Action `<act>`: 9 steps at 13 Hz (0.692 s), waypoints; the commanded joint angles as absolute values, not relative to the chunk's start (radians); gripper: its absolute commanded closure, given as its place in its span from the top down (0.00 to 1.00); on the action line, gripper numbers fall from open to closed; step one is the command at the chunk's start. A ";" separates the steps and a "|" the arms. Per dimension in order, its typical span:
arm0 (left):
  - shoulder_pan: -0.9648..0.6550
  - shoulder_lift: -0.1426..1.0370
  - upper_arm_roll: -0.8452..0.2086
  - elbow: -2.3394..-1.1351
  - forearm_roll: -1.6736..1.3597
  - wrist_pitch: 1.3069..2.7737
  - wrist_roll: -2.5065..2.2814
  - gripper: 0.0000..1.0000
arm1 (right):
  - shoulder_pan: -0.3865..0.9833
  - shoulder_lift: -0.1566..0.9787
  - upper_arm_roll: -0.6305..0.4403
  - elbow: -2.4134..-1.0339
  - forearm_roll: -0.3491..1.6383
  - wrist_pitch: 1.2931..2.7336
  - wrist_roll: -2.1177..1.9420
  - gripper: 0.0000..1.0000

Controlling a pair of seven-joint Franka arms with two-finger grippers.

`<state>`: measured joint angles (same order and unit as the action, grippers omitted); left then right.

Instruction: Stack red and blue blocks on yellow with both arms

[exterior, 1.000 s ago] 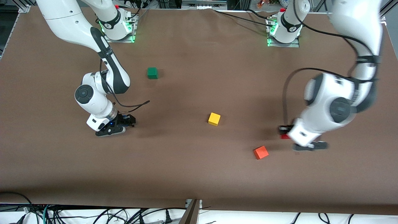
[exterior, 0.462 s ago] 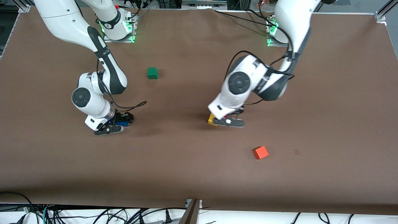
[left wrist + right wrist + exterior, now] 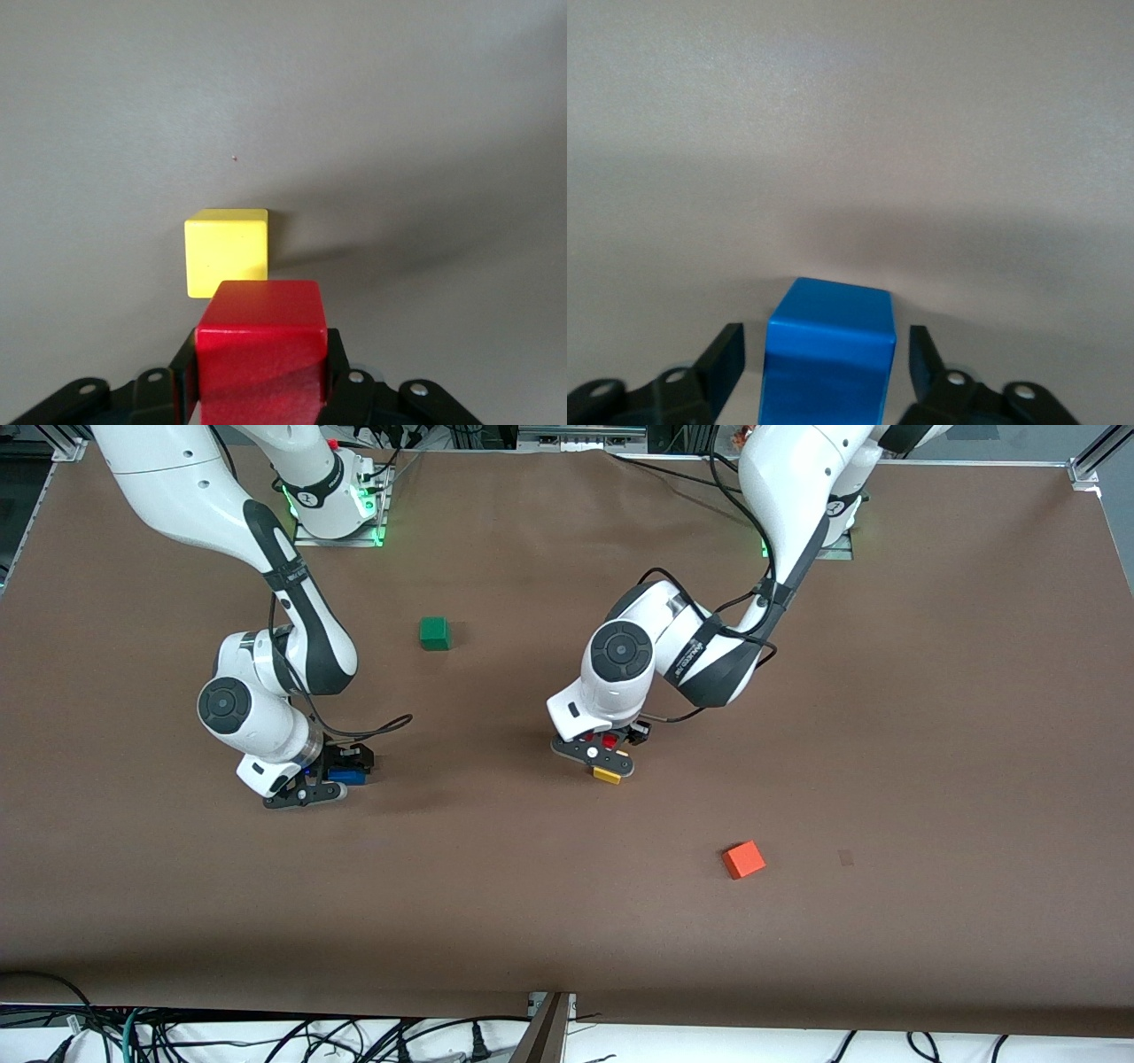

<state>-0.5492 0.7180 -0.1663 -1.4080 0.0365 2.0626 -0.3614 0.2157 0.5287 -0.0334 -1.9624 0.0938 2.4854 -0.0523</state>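
My left gripper (image 3: 606, 747) is shut on the red cube (image 3: 609, 740) and holds it just above the yellow cube (image 3: 608, 776), which sits on the table near the middle. In the left wrist view the red cube (image 3: 260, 345) is clamped between the fingers, with the yellow cube (image 3: 226, 252) below it and partly covered. My right gripper (image 3: 330, 779) is low at the right arm's end of the table, open around the blue cube (image 3: 347, 777). In the right wrist view the blue cube (image 3: 828, 354) stands between the fingers (image 3: 726, 354) with a gap on each side.
A green cube (image 3: 434, 632) sits nearer the robots' bases, between the two arms. An orange-red cube (image 3: 743, 859) lies nearer the front camera than the yellow cube, toward the left arm's end. The brown table cover (image 3: 567, 921) is bare near the front edge.
My left arm swung in from the left arm's end of the table with the red cube to over the yellow cube. My right gripper shifted slightly at the blue cube.
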 commanded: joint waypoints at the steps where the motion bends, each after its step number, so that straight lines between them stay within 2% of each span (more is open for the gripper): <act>1: -0.560 0.750 -0.149 -1.367 0.040 2.079 -0.307 0.00 | 0.210 0.512 -0.031 -1.957 0.112 2.465 -0.067 0.44; 2: -0.560 0.750 -0.147 -1.367 0.040 2.080 -0.307 0.00 | 0.210 0.509 -0.031 -1.948 0.112 2.461 -0.074 0.39; 3: -0.558 0.750 -0.141 -1.365 0.041 2.082 -0.301 0.00 | 0.212 0.499 -0.029 -1.938 0.112 2.438 -0.075 0.39; 5: -0.548 0.758 -0.137 -1.342 0.040 2.082 -0.252 0.00 | 0.216 0.460 -0.028 -1.869 0.110 2.300 -0.078 0.39; 7: -0.546 0.787 -0.137 -1.333 0.038 2.083 -0.250 0.00 | 0.218 0.465 -0.026 -1.737 0.109 2.124 -0.077 0.39; 9: -0.548 0.822 -0.135 -1.295 0.041 2.083 -0.252 0.00 | 0.225 0.469 -0.025 -1.654 0.109 2.042 -0.069 0.39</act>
